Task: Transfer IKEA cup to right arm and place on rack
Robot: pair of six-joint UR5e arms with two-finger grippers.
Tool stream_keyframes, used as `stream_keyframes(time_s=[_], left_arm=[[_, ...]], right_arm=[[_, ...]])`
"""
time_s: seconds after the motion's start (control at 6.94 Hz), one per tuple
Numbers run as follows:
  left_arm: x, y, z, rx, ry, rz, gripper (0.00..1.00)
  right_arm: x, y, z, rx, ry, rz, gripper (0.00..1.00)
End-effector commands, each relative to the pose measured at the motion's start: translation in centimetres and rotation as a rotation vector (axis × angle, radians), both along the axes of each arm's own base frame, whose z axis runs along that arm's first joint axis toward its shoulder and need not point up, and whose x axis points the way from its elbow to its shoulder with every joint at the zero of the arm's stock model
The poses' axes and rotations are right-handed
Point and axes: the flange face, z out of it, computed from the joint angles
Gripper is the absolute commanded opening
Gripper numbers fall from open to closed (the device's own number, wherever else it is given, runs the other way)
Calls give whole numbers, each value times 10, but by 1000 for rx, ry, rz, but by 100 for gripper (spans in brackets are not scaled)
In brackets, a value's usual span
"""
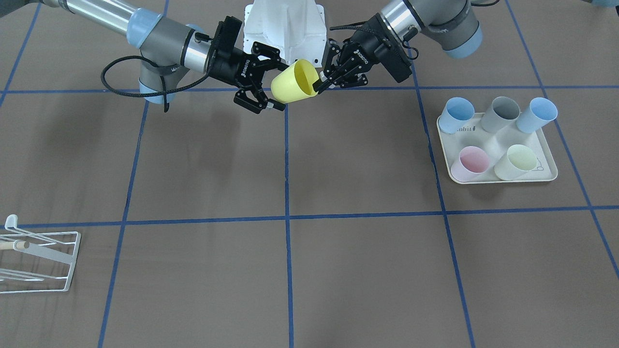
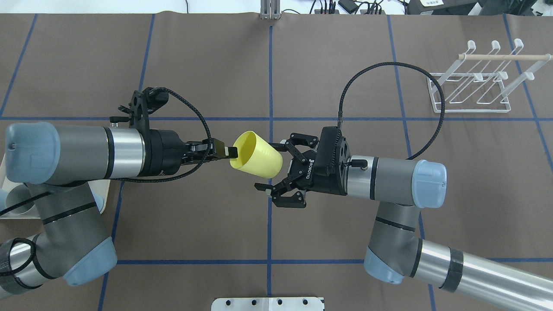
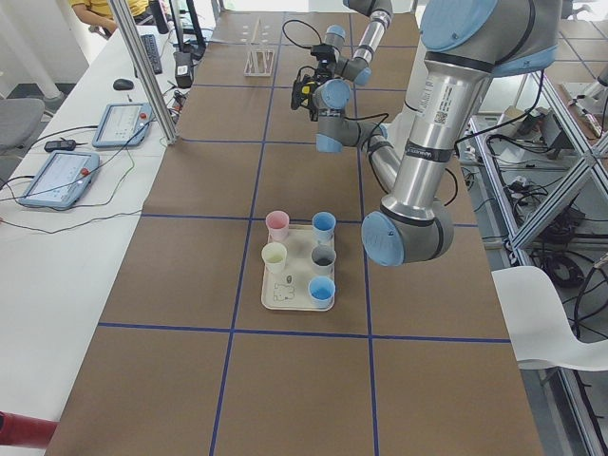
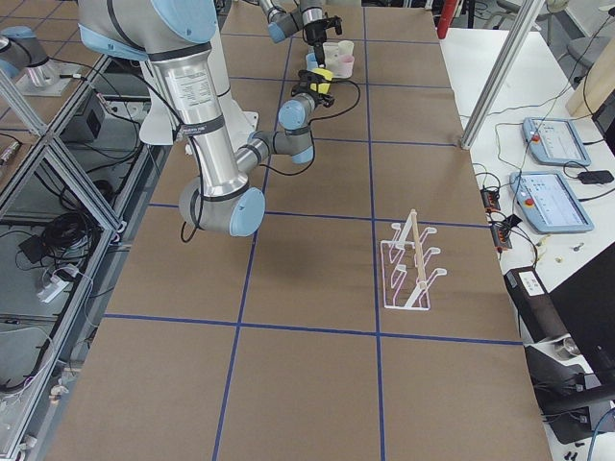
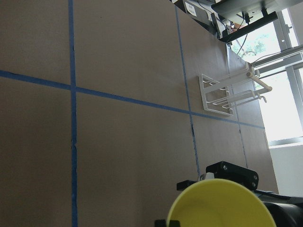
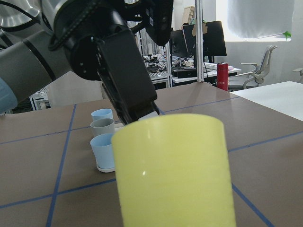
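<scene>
Yellow cup [image 6: 175,170] fills the foreground of the right wrist view, its base end toward that camera. Seen from overhead, it hangs in the air at frame centre, lying on its side above the surface [image 2: 207,65], mouth turned toward the frame's left. The left fingers [image 2: 221,149] are clamped on the rim, one inside the mouth and one outside. The right fingers [image 2: 264,187] are spread wide to either side of the base end (the lower one in the frame stands clear of the wall). The right arm [image 2: 389,181] enters from the lower right and the left arm [image 2: 77,151] from the left edge. The rack [image 2: 471,111] stands at the upper right, well apart from the cup. In the front view a tray [image 1: 498,180] at centre right holds five cups: two blue, one grey, one pink, one pale yellow.
</scene>
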Motion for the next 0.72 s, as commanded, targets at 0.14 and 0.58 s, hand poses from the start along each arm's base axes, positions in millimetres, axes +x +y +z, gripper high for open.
stream_keyframes(time_s=[0.14,0.58], left_arm=[[0,0,0,1,1,1,0],[-12,6,-13,26,34,-4,100]], right_arm=[[4,4,-1,14,-32,-2,45],[5,4,4,12,-27,-2,28]])
